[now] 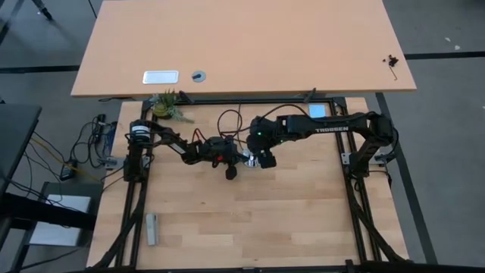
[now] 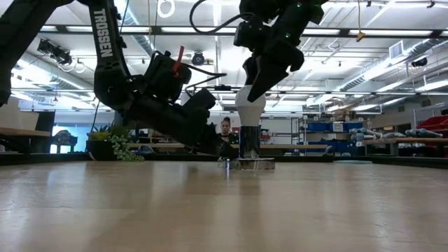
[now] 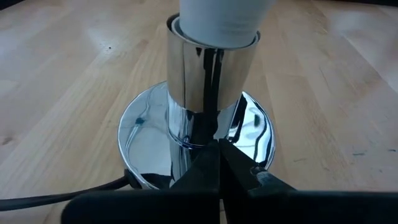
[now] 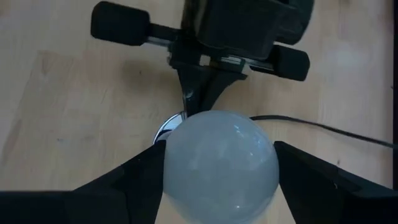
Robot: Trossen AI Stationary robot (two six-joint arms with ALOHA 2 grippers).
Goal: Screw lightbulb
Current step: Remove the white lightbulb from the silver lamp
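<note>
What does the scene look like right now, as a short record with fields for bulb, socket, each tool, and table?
bulb: frosted-white pear-shaped lightbulb, upright, narrow base in the socket's top
socket: shiny silver cylindrical socket on a round mirror base, thin black cord trailing off
right tool: right tool above the socket, fingers either side of the bulb's round top
left tool: left tool shut, low, tips at the socket's stem
table: light wooden tabletop

You can read "TROSSEN" in white letters on the right arm (image 1: 331,129) from above and on a dark arm (image 2: 105,35) in the low view.
</note>
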